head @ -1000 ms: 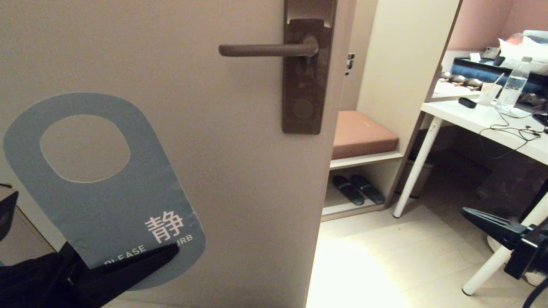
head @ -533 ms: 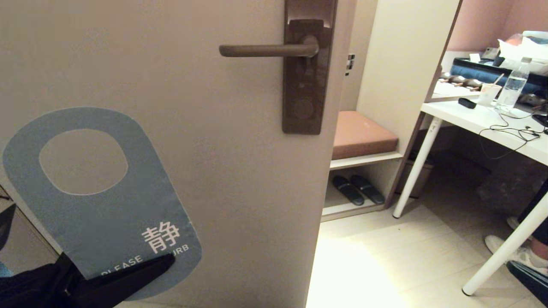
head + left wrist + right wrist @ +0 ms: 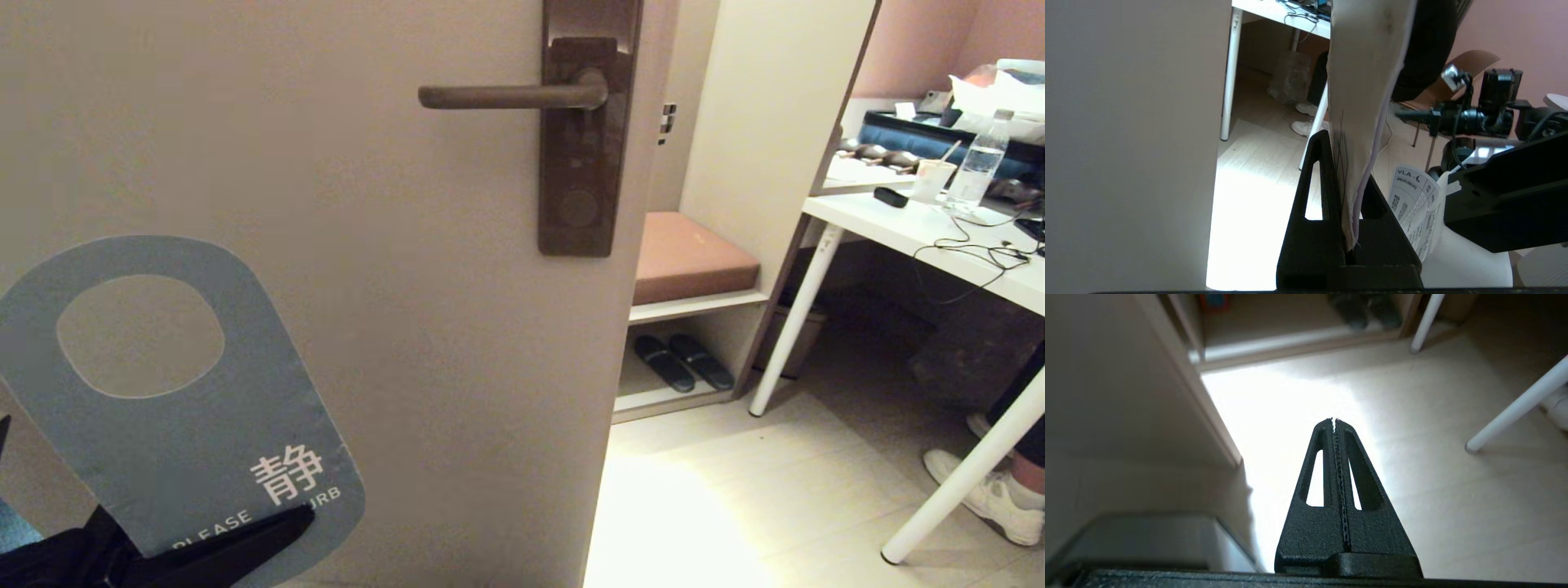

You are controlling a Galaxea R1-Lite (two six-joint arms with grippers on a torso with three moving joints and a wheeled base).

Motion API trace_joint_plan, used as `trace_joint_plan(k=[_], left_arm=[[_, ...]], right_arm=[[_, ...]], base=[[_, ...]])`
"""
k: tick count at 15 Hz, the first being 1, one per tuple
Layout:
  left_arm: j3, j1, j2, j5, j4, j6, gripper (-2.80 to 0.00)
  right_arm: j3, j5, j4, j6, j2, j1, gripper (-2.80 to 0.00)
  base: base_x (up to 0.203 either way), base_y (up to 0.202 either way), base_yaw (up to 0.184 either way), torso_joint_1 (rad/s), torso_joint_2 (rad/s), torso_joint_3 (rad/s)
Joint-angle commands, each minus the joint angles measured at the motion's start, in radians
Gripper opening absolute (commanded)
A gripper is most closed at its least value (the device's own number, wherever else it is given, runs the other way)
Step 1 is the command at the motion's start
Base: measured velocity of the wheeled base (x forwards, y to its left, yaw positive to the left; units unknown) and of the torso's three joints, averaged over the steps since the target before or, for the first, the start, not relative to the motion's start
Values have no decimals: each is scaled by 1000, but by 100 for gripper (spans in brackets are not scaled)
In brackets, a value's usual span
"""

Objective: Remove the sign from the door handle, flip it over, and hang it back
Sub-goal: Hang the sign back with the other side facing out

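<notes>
- Now my left gripper [image 3: 1349, 228] pinches the sign's [image 3: 188, 400] bottom edge, keeping its hole clear above my jaws.
- Door handle [image 3: 506, 96] sits bare, far above.
- Right gripper [image 3: 1335, 421], pressed together, holds nothing.

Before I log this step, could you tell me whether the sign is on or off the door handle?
Off. The sign is pinched at its lower end by the left gripper, low and left of the bare door handle.

Door handle [image 3: 510, 96] bare, open space below; sign [image 3: 175, 425] well apart, lower left.
</notes>
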Motion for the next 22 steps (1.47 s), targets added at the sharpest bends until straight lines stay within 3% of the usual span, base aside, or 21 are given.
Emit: trace_joint_plan(k=[1,11,16,22], left_arm=[[-4,12,-2,-4,-7,-1,-280],[-24,16,-2,-4,-13,-1,-280],[-24,16,-31,-4,-13,1,-280],[-30,16,-24,23,-9,-1,-280]], right_arm=[[-1,4,48,0,-58,6,-280],[-2,-19,85,24,-496,31,-280],[-26,-10,189,-13,-499,31,-280],[-21,-13,171,5,-499,31,-280]], base=[[0,0,0,0,0,0],[0,0,0,0,0,0],[0,0,0,0,0,0],[0,0,0,0,0,0]])
